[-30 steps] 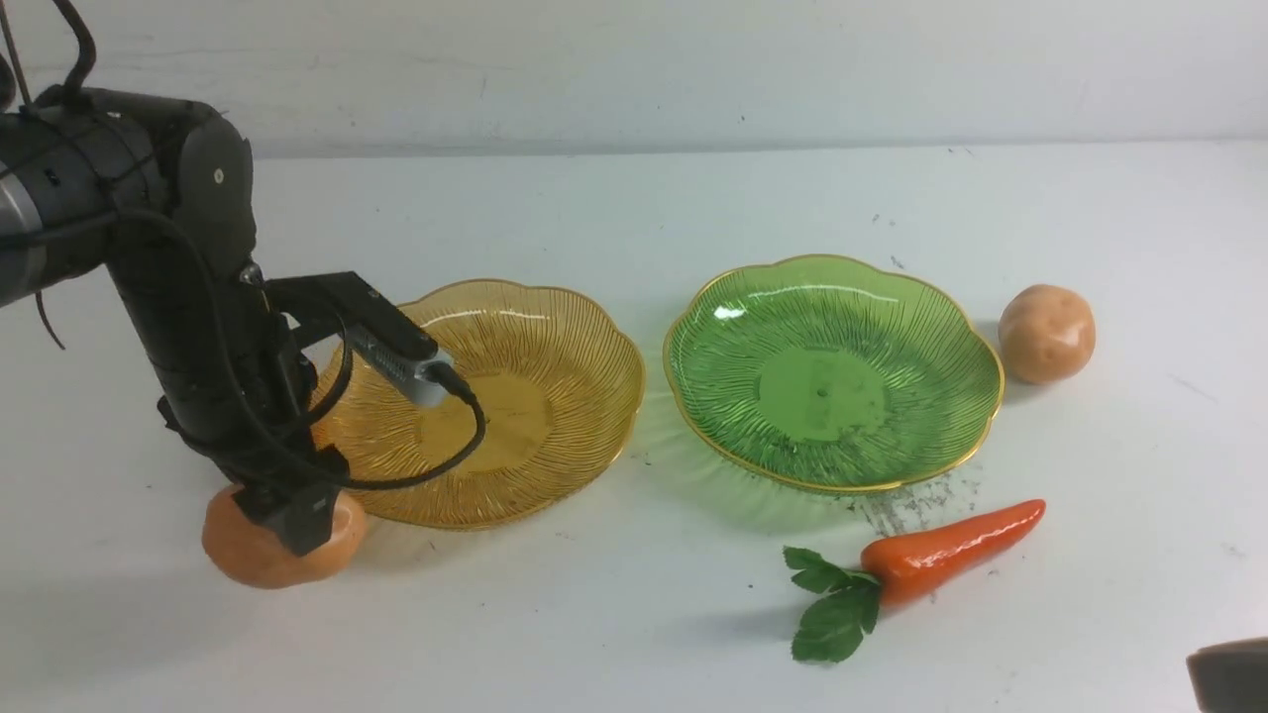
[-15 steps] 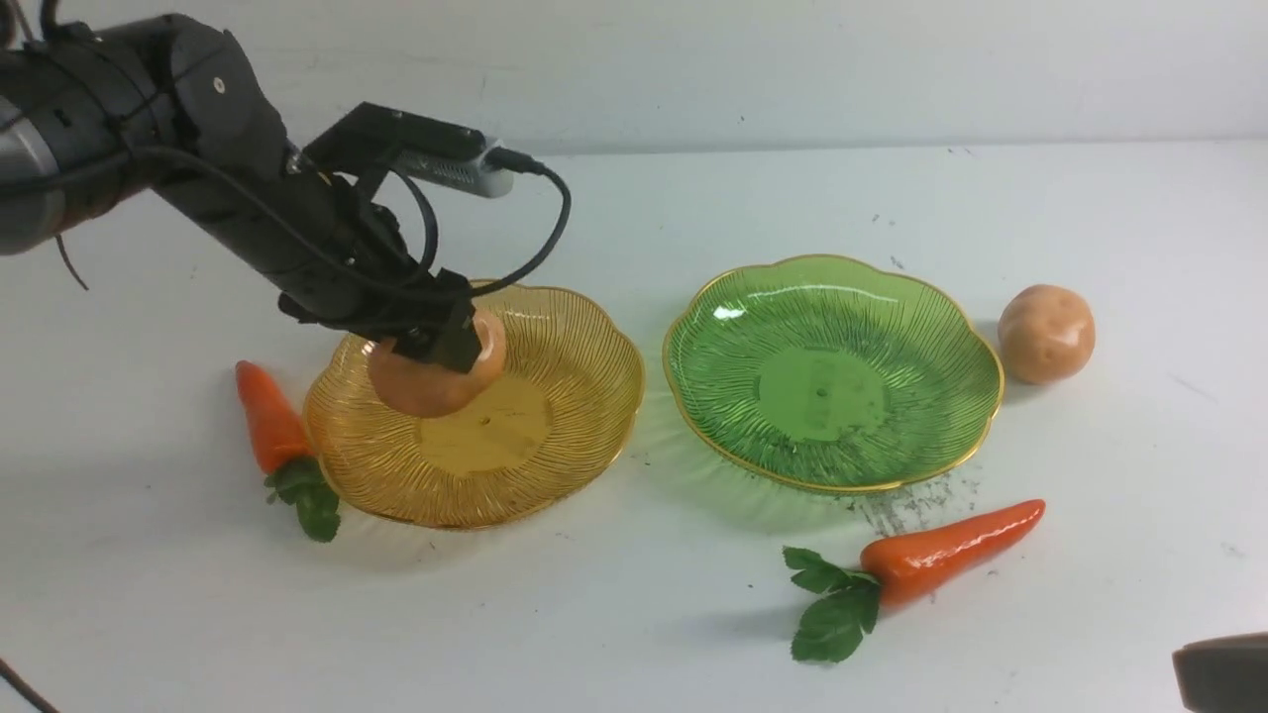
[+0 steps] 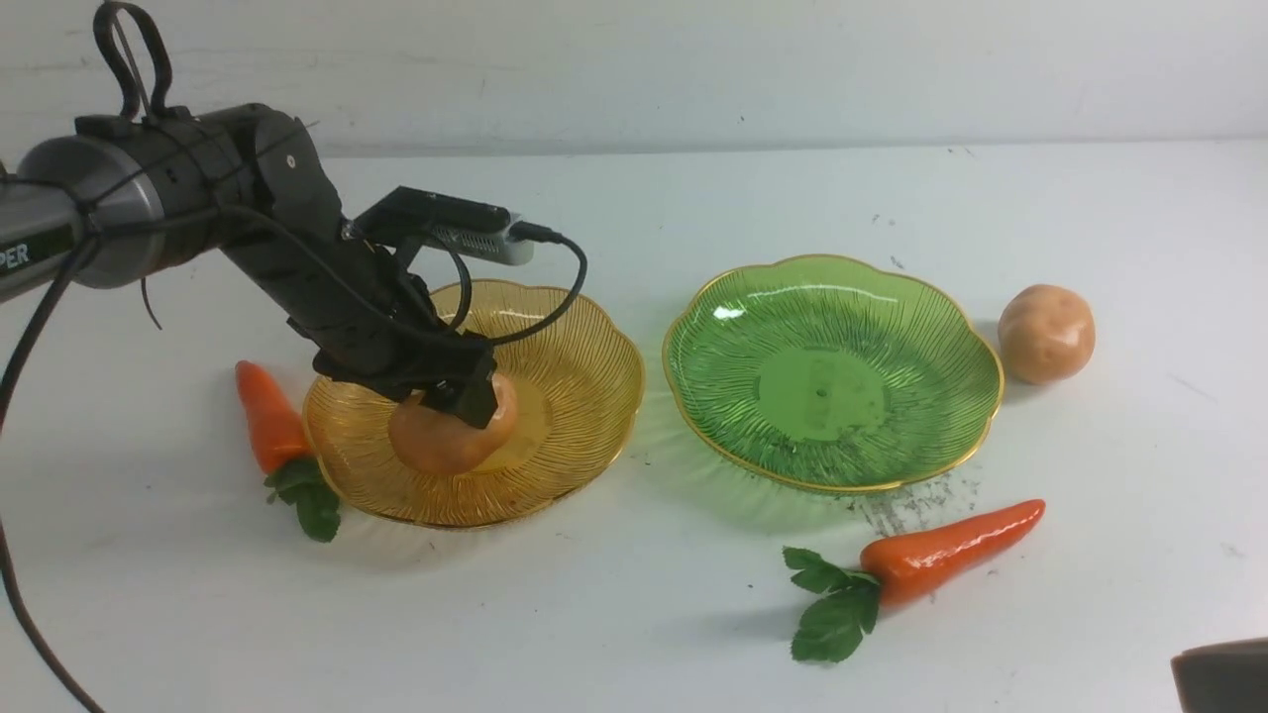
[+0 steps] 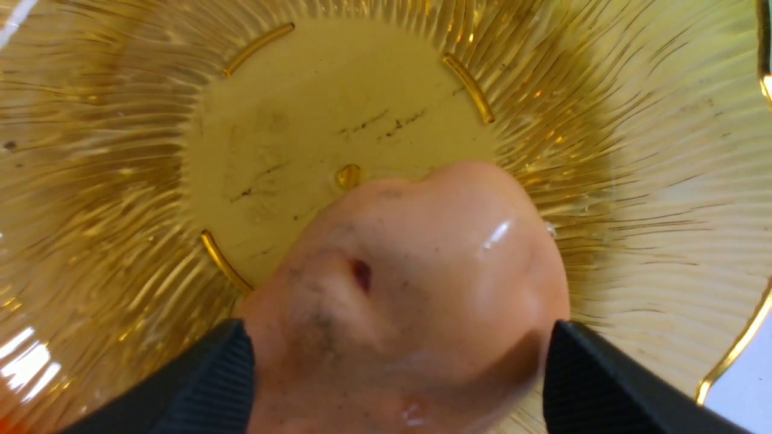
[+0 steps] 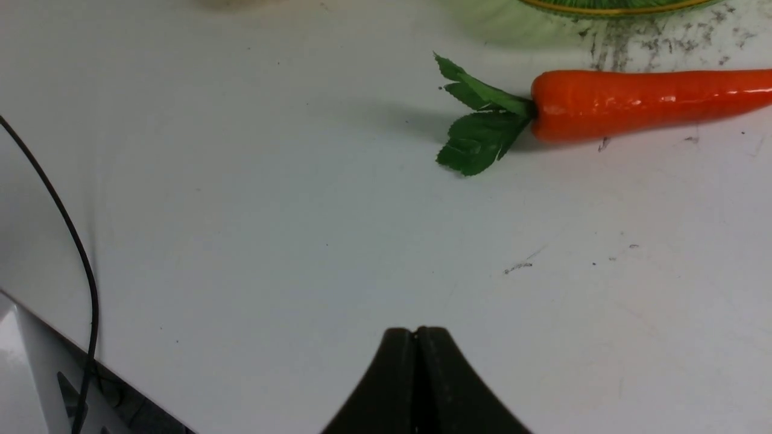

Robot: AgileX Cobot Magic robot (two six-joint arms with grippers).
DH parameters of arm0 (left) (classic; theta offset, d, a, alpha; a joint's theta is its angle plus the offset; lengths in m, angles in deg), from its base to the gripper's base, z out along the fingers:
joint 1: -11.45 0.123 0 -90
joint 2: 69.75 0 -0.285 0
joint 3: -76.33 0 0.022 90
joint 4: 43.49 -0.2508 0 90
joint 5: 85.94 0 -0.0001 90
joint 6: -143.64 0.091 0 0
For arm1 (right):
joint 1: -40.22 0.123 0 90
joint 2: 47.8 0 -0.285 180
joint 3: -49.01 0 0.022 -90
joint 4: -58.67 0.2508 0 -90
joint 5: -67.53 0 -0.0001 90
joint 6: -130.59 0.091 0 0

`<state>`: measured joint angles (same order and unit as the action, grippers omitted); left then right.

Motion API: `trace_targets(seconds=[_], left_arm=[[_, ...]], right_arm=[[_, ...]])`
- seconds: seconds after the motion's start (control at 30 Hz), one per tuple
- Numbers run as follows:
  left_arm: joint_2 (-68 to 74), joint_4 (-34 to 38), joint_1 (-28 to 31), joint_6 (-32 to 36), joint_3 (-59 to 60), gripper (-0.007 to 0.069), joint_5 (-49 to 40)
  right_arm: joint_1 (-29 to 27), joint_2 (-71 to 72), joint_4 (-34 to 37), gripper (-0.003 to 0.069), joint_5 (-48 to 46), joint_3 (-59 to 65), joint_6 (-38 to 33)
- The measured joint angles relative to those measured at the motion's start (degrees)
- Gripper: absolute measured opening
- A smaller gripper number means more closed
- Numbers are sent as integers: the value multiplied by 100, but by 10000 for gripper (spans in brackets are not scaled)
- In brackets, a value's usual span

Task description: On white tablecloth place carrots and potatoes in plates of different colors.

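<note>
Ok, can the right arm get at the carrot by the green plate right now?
Probably yes. The right arm sits close to that carrot, with only bare tablecloth between them and nothing lying on it. Its jaws are shut, so they would have to open first.

Front view. We record the left tool (image 3: 448,400) lowered into the amber plate (image 3: 594,347) and open around the first potato (image 3: 446,448). The potato sits low, left of the plate's centre; whether it rests on the ribbed floor we cannot tell. A wrist camera (image 3: 446,226) with a looping black cable rides above the tool.

The left carrot (image 3: 264,416) lies on the white tablecloth (image 3: 594,624) just beside the amber plate's left rim, leaves toward us. The green plate (image 3: 832,386) stands to the right, apart from the amber one. The second potato (image 3: 1046,333) lies just beside its right rim. The right carrot (image 3: 946,555) lies near its front rim, tip pointing right. Grey scuffs mark the cloth between them.
</note>
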<state>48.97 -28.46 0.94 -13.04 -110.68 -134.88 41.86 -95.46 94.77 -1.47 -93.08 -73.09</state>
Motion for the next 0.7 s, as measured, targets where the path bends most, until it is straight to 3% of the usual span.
trace_targets(seconds=[0.13, 0.33, 0.43, 0.53, 0.6, 0.63, 0.7], left_arm=[[0, 0, 0, -10, -154, 682, -112], [0, -39, 0, -157, -445, 681, -508], [0, -115, 0, -297, -791, 638, -902], [0, -479, 0, -772, -1688, 359, -1865], [-83, -834, 0, -1041, -1945, 162, -2005], [-149, -989, 0, -1184, -1980, 94, -2027], [-404, -1283, 30, -1596, -1926, 27, -2095]], right_arm=[[0, 0, 0, -15, 0, 0, 0], [0, 0, 5, -15, -24, 0, 0], [0, 0, 5, -15, -24, 0, 0], [0, 0, 5, -15, -24, 0, 0], [0, 0, 11, -15, -24, 0, 0], [0, 0, 11, -15, -24, 0, 0], [0, 0, 11, -15, -24, 0, 0]])
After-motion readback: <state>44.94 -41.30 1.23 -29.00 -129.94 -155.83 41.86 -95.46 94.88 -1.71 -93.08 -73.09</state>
